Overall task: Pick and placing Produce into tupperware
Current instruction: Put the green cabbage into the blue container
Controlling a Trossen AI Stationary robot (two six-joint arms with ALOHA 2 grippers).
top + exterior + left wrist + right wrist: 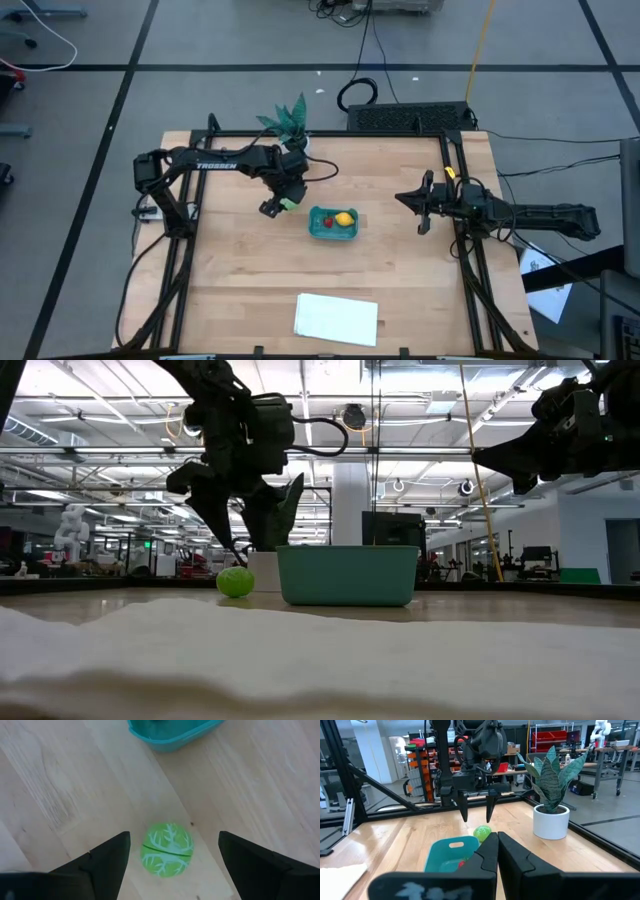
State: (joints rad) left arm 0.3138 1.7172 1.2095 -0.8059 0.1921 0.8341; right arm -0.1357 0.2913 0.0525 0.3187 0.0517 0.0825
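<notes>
Two produce pieces (336, 220) in tupperware (319, 231), one green piece (290, 204) outside

Both arms are built of dark, near-black links with rounded joint housings, and the left arm (215, 160) carries white block lettering along its forearm (it reads as the maker's name from above). A black cable loops out from the wrist of that arm, and the left gripper (476, 815) ends in two slim, dark, tapering fingers hung from a boxy black wrist block. The right arm (545, 215) is the same dark make, with a small yellow mark near its wrist, and the right gripper (497, 851) shows two smooth, matte-black wedge-shaped fingers.
</notes>
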